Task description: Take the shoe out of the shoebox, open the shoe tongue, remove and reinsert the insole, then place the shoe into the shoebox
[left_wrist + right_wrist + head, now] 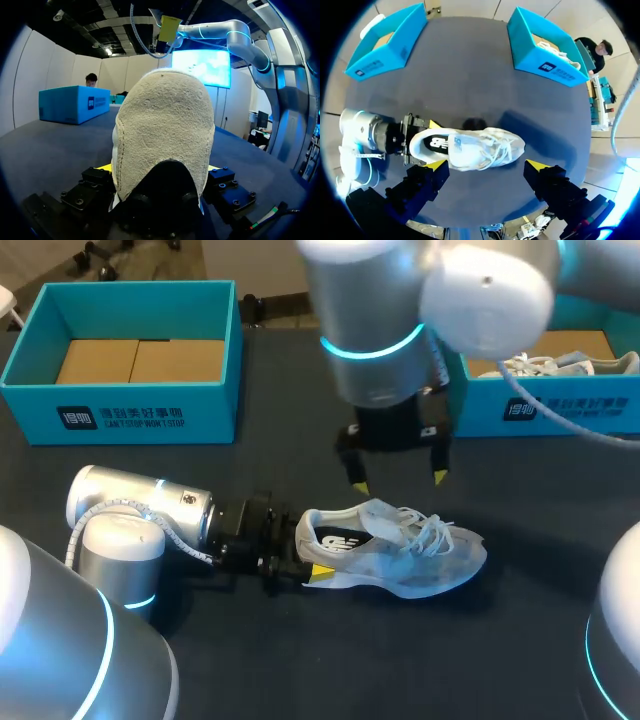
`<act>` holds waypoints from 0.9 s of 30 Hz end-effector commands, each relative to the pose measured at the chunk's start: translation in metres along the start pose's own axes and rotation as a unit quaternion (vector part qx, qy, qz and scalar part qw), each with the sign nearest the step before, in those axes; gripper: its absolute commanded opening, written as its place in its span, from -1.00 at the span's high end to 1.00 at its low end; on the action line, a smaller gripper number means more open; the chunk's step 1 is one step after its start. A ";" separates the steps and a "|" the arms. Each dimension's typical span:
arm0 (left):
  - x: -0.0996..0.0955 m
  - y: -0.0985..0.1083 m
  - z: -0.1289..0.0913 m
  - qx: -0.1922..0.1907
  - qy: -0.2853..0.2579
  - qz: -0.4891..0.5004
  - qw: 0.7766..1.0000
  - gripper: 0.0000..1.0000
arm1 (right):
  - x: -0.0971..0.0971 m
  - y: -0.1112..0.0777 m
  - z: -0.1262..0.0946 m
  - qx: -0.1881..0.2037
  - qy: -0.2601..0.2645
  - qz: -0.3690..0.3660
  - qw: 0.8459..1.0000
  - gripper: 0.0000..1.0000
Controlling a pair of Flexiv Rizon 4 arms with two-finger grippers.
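Seen from above, the white shoe (400,550) rests near the middle of the dark desk (300,670) with its toe to the right and its heel clasped from both sides by the left jaws; the right jaws hang over it, spread wide and empty, and a blue shoebox (120,415) stands far left with a second shoebox (560,410) far right. At the left wrist, the shoe (162,130) fills the gap heel-first, pressed on either side by the yellow fingertips (104,168). At the right wrist, the shoe (470,150) lies below and between that arm's wide-apart fingers (427,182), touching neither
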State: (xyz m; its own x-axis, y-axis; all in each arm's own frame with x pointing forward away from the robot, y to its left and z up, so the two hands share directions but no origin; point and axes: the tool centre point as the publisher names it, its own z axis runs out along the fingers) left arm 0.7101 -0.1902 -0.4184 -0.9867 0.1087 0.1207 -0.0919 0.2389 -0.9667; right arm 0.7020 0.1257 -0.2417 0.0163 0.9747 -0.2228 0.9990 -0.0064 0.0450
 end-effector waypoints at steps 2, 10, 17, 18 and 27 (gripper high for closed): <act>0.000 0.004 0.001 0.000 0.000 0.000 1.000 1.00 | 0.029 0.000 0.008 0.007 -0.087 0.003 0.996 -1.00; 0.000 0.004 0.001 0.000 0.000 0.000 1.000 1.00 | 0.042 0.000 0.024 0.025 -0.141 0.012 0.990 -1.00; 0.000 0.004 0.001 0.000 0.000 0.000 1.000 1.00 | 0.039 0.001 0.036 0.038 -0.154 0.025 0.987 -1.00; 0.000 0.004 0.001 0.000 0.000 0.000 1.000 1.00 | 0.039 0.001 0.038 0.039 -0.152 0.025 0.987 -1.00; 0.000 0.004 0.001 0.000 0.000 0.000 1.000 1.00 | 0.041 -0.002 0.046 0.053 -0.171 0.034 0.983 -1.00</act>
State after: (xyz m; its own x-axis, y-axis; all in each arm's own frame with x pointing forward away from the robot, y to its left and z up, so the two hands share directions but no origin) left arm 0.7100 -0.1903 -0.4183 -0.9867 0.1089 0.1207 -0.0918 0.2388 -0.9667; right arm 0.7073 0.1491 -0.2910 0.0616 0.8620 -0.5031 0.9949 -0.0932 -0.0380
